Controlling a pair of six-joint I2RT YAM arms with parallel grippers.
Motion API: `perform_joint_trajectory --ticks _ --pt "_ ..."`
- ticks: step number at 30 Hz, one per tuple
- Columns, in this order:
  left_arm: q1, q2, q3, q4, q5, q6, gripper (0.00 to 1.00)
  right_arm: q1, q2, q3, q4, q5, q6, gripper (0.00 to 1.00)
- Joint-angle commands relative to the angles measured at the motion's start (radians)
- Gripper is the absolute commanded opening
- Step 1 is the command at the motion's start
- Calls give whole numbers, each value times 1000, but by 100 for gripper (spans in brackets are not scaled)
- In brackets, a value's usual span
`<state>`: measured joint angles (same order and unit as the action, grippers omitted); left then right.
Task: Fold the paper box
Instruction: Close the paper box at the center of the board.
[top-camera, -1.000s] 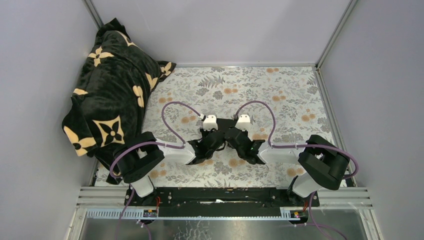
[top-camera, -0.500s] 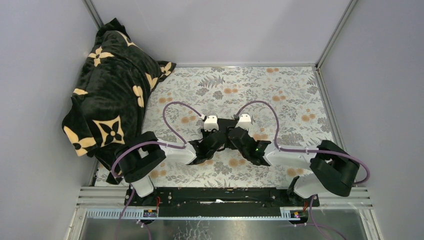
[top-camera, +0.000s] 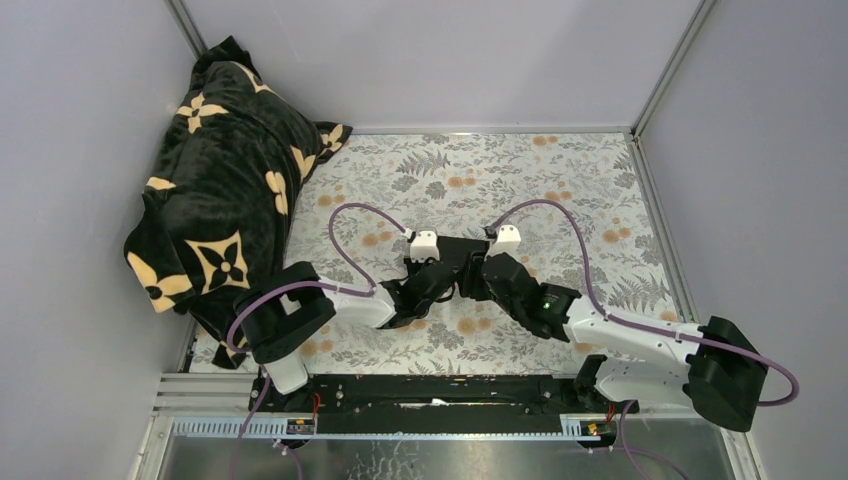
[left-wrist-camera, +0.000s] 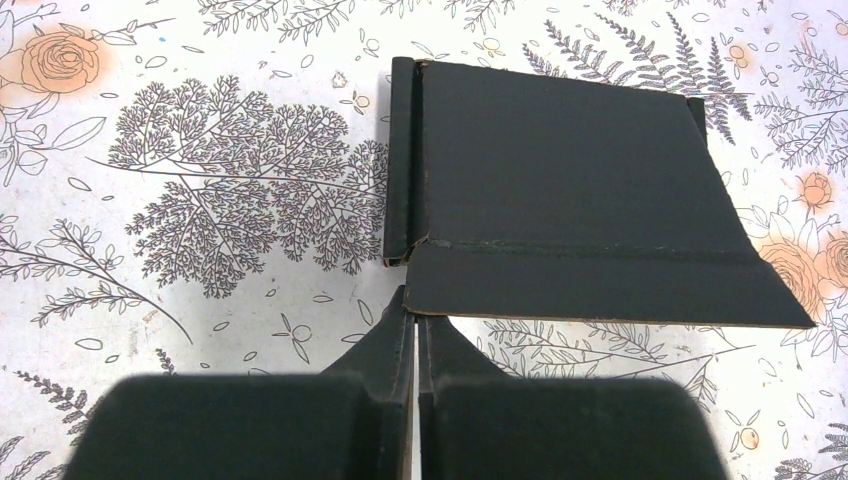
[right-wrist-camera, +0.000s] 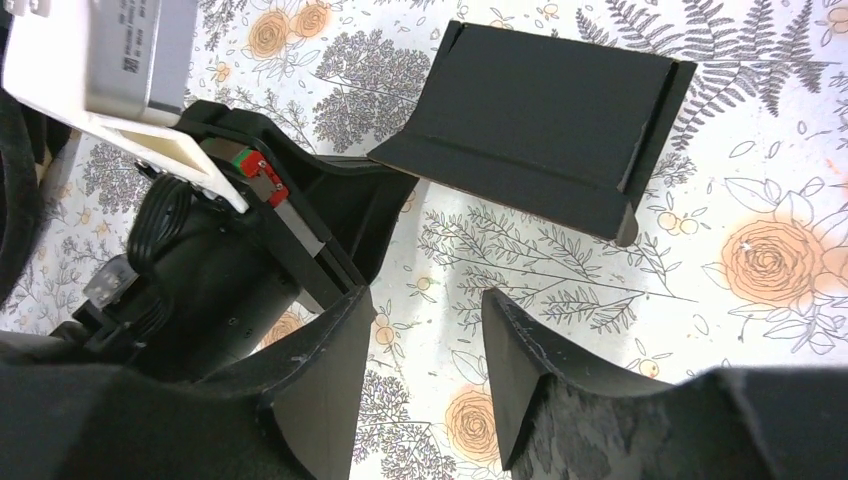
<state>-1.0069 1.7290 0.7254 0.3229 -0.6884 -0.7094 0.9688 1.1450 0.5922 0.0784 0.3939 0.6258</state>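
The paper box (left-wrist-camera: 560, 180) is a flat black card with creased flaps, lying on the floral table between my two arms (top-camera: 465, 247). Its left side flap stands upright, and its near flap (right-wrist-camera: 480, 165) is raised off the table. My left gripper (left-wrist-camera: 415, 310) is shut, and its tips touch the near-left corner of that flap from below. No card shows in the slit between its fingers. My right gripper (right-wrist-camera: 425, 300) is open above the bare table on the near side of the box (right-wrist-camera: 540, 110), with nothing between its fingers. The left gripper's finger (right-wrist-camera: 385, 190) shows in the right wrist view.
A black plush blanket with cream flowers (top-camera: 225, 190) is heaped at the back left, partly off the table. Grey walls and metal rails (top-camera: 655, 75) enclose the table. Purple cables (top-camera: 560, 225) arch over both wrists.
My right arm has swung out to the right and risen, drawing its gripper back from the box, with its jaws a little wider. The left gripper has stayed shut at the flap corner.
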Motion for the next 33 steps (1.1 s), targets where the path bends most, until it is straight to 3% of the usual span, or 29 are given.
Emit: perform_joint_trajectory --ticks 1,4,12,28,33 --pt "-7 20 17 6 -3 -7 0 7 -27 76 -72 18 -26 51" --pt "-7 21 14 7 -3 -7 0 -22 24 130 -130 23 -46 50" --pt "-7 33 23 5 -2 -2 0 -201 218 216 -130 -153 -89 45" --pt "-7 50 32 11 21 15 0 -265 410 315 -113 -242 -126 42" --pt "-7 43 34 14 55 19 12 -270 450 312 -109 -257 -127 41"
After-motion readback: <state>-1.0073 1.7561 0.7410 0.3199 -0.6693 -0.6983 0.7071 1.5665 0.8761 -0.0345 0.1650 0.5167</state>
